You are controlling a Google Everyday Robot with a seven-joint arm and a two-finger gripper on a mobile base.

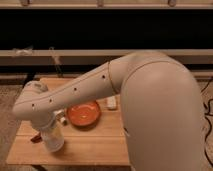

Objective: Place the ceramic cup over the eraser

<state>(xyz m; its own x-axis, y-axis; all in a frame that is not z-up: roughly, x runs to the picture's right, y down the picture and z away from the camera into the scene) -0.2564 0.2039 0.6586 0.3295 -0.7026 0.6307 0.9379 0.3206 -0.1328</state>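
My arm reaches from the right across the wooden table (100, 147) to its front left. The gripper (53, 141) hangs from the wrist, pointing down well above the tabletop. A pale, rounded, tapered shape sits at its tip; I cannot tell whether this is the ceramic cup or part of the gripper. No other white cup shows. The black eraser is out of view, possibly hidden under the arm or the gripper.
An orange bowl (83, 114) sits mid-table, right of the gripper. A small white oblong piece (111, 103) lies beyond the bowl. A flat red-brown piece (36, 138) lies left of the gripper. A white tube-shaped bottle end (63, 119) shows beside the bowl. A dark shelf runs behind.
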